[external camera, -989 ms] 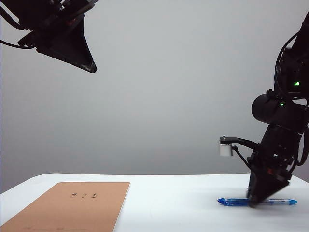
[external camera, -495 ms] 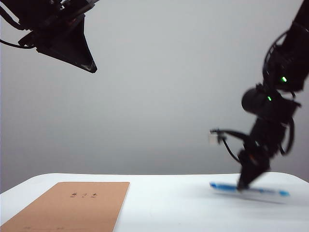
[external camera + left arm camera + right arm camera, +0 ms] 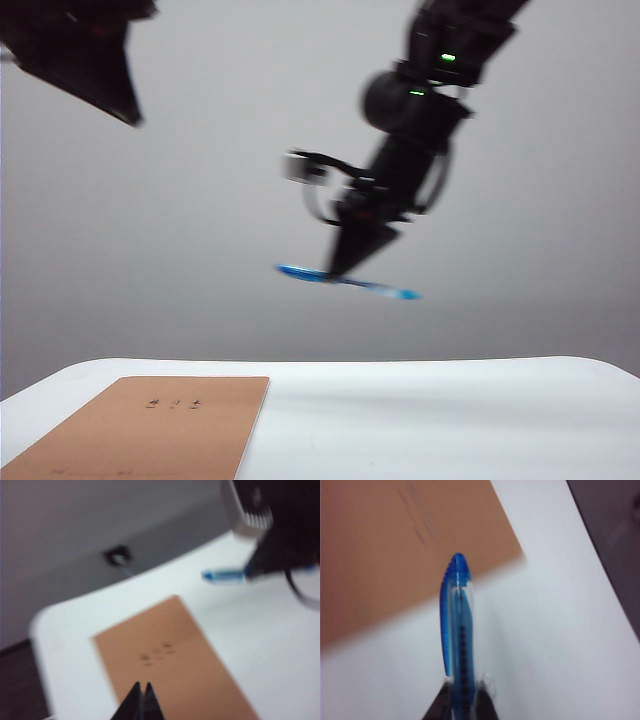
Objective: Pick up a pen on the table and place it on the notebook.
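White and smooth, the surface [image 3: 420, 420] with its rounded corners is the biggest thing you have here. On its left part lies the notebook [image 3: 150, 425], flat, thin, tan kraft with a few small dark printed characters. No container is in view. Your right arm reaches in from the upper right, and the right gripper [image 3: 340, 268] points down high above the surface, near the middle of the exterior view, jaws closed on the pen [image 3: 345, 281]. The pen is slim translucent blue plastic, held near level in the air. Your left gripper [image 3: 142, 700] hangs above the notebook, jaws together, holding nothing.
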Controlling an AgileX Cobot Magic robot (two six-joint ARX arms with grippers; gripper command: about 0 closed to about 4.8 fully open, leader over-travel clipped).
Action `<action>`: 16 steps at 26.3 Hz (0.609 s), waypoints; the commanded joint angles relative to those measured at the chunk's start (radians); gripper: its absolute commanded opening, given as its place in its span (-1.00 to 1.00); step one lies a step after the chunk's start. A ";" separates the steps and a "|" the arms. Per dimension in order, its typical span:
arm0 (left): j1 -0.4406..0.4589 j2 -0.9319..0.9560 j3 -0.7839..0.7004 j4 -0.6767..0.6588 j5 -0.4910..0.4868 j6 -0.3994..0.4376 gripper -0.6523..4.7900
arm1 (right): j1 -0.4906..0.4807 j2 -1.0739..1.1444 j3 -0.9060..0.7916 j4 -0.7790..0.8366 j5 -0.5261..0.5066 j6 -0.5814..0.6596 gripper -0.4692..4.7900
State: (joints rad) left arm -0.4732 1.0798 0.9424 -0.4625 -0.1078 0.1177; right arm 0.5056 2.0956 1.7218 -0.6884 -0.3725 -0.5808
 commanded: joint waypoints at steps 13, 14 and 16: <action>0.001 -0.245 0.002 -0.225 -0.113 0.032 -0.78 | 0.267 0.351 0.238 0.168 0.018 0.297 -0.83; 0.001 -0.245 0.002 -0.230 -0.113 0.032 -0.78 | 0.268 0.365 0.254 0.160 0.018 0.297 -0.83; 0.001 -0.245 0.002 -0.238 -0.108 0.032 -0.78 | 0.271 0.396 0.287 0.146 0.017 0.300 -0.83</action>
State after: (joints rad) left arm -0.4721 0.8375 0.9424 -0.7010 -0.2142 0.1459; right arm 0.7723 2.4836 1.9972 -0.5259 -0.3523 -0.2852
